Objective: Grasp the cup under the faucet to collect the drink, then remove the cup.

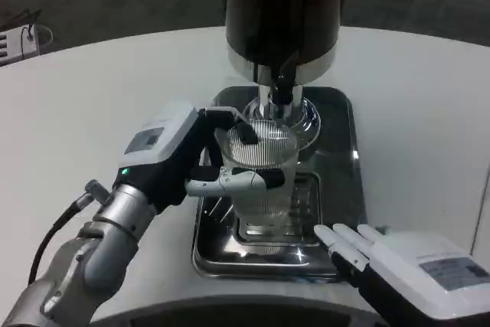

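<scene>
Head view: left hand (200, 160) grips ribbed clear cup (259, 166) under faucet (283, 91), above steel tray (341, 189). Right hand (387, 254) hovers near-right, empty, fingers apart. Risks: grip slips on ribbed wall; cup tilts, drink spills on tray; rim knocks faucet on removal.

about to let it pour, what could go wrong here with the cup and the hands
The left hand holds the clear cup from the side with only a few fingers, so it may slip or tilt as it fills. The cup sits close under the faucet; lifting it straight up would likely knock the spout. The right hand hovers near the tray edge and could nudge the tray, shifting the cup off the stream.
</scene>
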Controlling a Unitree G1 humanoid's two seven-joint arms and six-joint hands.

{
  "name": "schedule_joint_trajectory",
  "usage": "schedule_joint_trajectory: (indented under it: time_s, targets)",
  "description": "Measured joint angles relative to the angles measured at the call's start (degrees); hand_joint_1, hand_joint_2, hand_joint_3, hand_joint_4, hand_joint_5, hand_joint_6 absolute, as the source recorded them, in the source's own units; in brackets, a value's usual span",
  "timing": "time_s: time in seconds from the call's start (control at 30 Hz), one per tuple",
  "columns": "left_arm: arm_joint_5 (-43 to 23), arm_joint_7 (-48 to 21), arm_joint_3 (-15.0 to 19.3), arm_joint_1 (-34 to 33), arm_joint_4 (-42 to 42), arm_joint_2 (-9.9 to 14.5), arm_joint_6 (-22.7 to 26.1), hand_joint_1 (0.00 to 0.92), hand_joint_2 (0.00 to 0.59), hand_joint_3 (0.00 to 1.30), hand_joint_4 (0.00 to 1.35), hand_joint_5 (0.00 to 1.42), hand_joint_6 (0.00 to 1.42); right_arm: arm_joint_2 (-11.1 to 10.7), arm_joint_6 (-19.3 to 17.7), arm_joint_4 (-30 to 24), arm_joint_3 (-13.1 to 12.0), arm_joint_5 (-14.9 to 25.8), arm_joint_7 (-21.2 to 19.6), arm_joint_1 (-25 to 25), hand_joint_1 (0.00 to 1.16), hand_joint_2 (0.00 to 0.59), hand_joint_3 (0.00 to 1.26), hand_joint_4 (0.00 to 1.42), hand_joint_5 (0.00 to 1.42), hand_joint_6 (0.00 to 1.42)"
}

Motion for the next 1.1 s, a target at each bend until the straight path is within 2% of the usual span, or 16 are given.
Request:
schedule_joint_trajectory:
  time_s: [0.27,0.33,0.4,0.67,1.1]
  targets:
    - [-1.1,-0.7,0.0,0.5,-0.5,0.7,-0.1,0.097,0.000,0.39,0.17,0.37,0.68,0.0,0.4,0.1,0.1,0.9,-0.1,-0.2,0.50,0.455,0.01,0.00,0.00,0.00]
    - [-1.2,-1.4,0.0,0.5,-0.6,0.9,-0.1,0.075,0.000,0.29,0.07,0.26,0.53,0.0,0.6,0.1,0.1,1.0,-0.1,-0.2,0.50,0.455,0.01,0.00,0.00,0.00]
    - [-1.5,-2.7,0.0,0.5,-0.7,1.1,-0.1,0.068,0.000,0.22,0.01,0.19,0.46,0.0,0.8,0.2,0.2,1.0,-0.1,-0.3,0.50,0.456,0.01,0.00,0.00,0.00]
    - [-3.7,-7.8,-0.2,0.5,-1.6,1.1,-0.1,0.049,0.008,0.01,0.00,0.07,0.35,0.0,1.8,0.9,0.9,1.0,0.0,-0.6,0.49,0.456,0.02,0.00,0.00,0.00]
    - [-6.0,-10.0,-0.1,2.3,-6.4,1.0,0.1,0.026,0.020,0.00,0.00,0.05,0.30,-0.6,3.2,1.1,2.1,1.0,0.3,-0.6,0.49,0.454,0.03,0.00,0.00,0.00]
